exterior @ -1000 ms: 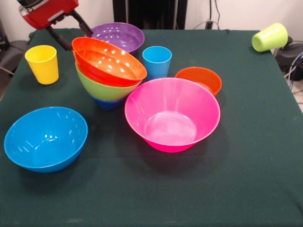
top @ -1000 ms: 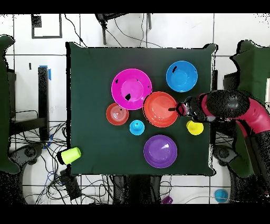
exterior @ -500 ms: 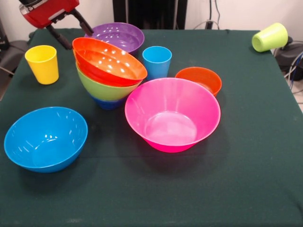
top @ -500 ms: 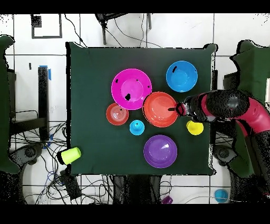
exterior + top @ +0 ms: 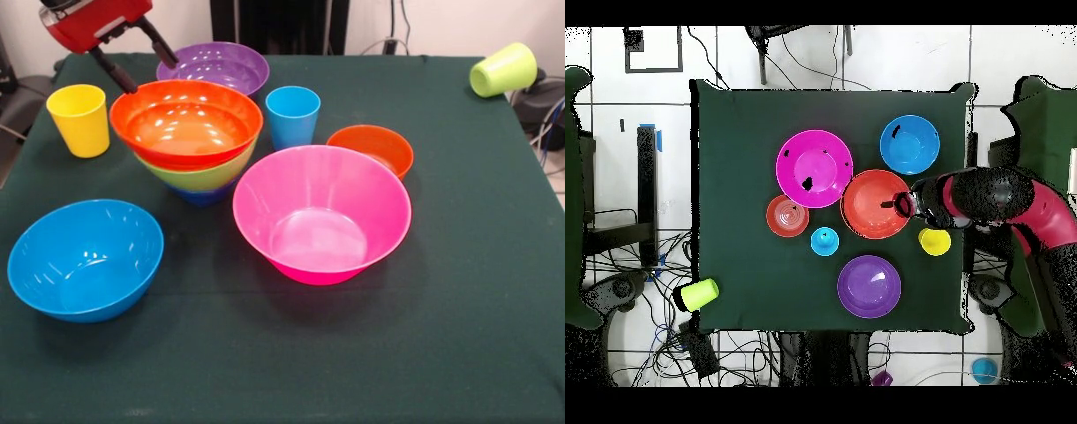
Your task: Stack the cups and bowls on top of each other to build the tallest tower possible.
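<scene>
The tower is an orange-red bowl (image 5: pixel 185 124) sitting level in a lime green bowl (image 5: pixel 205 175), with a small dark blue bowl (image 5: pixel 199 194) at the bottom. My gripper (image 5: pixel 150 76) is open at the orange-red bowl's far left rim and holds nothing. From overhead, the gripper (image 5: pixel 900 205) is at the right rim of the orange-red bowl (image 5: pixel 873 204). A yellow cup (image 5: pixel 79 119) and a light blue cup (image 5: pixel 292 115) stand upright. A lime green cup (image 5: pixel 503 69) lies on its side at the far right corner.
A purple bowl (image 5: pixel 216 66) sits behind the tower. The large pink bowl (image 5: pixel 322 212) is at the centre, with a small orange bowl (image 5: pixel 371 148) behind it. A light blue bowl (image 5: pixel 86 258) is at the near left. Dark green cloth (image 5: pixel 459 336) covers the table.
The orange-red bowl was tilted on the green bowl with its left rim raised. It has now settled level. The gripper has hardly moved.
</scene>
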